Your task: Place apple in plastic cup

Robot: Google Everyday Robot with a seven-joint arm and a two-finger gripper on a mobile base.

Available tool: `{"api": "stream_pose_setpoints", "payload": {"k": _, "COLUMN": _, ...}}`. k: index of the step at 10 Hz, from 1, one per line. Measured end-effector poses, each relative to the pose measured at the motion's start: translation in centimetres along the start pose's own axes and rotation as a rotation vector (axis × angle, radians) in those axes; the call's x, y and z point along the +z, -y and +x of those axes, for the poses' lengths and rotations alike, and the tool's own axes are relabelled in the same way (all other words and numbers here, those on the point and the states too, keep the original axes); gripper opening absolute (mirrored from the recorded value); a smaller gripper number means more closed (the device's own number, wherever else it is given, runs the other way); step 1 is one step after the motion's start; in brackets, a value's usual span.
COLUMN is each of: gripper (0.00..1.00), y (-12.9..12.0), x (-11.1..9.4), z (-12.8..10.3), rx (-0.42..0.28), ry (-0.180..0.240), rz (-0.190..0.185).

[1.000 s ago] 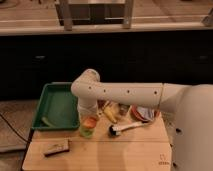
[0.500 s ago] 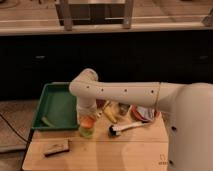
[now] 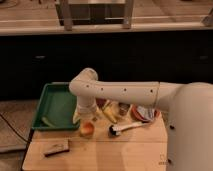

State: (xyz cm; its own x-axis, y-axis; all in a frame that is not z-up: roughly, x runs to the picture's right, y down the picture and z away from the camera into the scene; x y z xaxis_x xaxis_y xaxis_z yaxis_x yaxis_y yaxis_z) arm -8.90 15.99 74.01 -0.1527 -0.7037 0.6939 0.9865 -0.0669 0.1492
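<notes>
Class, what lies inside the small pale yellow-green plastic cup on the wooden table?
The small round orange-red apple appears to sit inside the small pale yellow-green plastic cup, directly below the gripper. The fruit covers the cup's bottom, so nothing beneath it can be seen.

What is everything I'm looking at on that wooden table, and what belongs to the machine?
tray: one, green, back left.
apple: one, orange-red, under the claw, seemingly at the cup's mouth.
plastic cup: one, pale yellow-green, beside the tray's front right corner.
banana-like piece: one, yellow, right of the claw.
plate: one, red-orange, right.
brush: one, black and white, before the plate.
flat object: one, dark, front left.
table: one, light wood.
arm: one, white, from the right.
claw: one, above the apple.
</notes>
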Motion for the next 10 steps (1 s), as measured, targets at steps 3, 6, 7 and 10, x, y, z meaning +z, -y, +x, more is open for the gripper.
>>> {"api": "stream_pose_setpoints", "payload": {"k": 3, "gripper": 0.80, "y": -0.11, "x": 0.03, "z": 0.11, "rx": 0.001, "ry": 0.004, "rz": 0.001}}
{"api": "stream_pose_setpoints", "payload": {"k": 6, "gripper": 0.80, "y": -0.39, "x": -0.11, "z": 0.29, "rx": 0.007, "ry": 0.004, "rz": 0.008}}
{"api": "stream_pose_setpoints", "payload": {"k": 7, "gripper": 0.80, "y": -0.39, "x": -0.19, "z": 0.44, "rx": 0.005, "ry": 0.005, "rz": 0.013}}
{"api": "stream_pose_setpoints", "payload": {"k": 10, "gripper": 0.80, "y": -0.38, "x": -0.54, "z": 0.82, "rx": -0.005, "ry": 0.005, "rz": 0.026}}
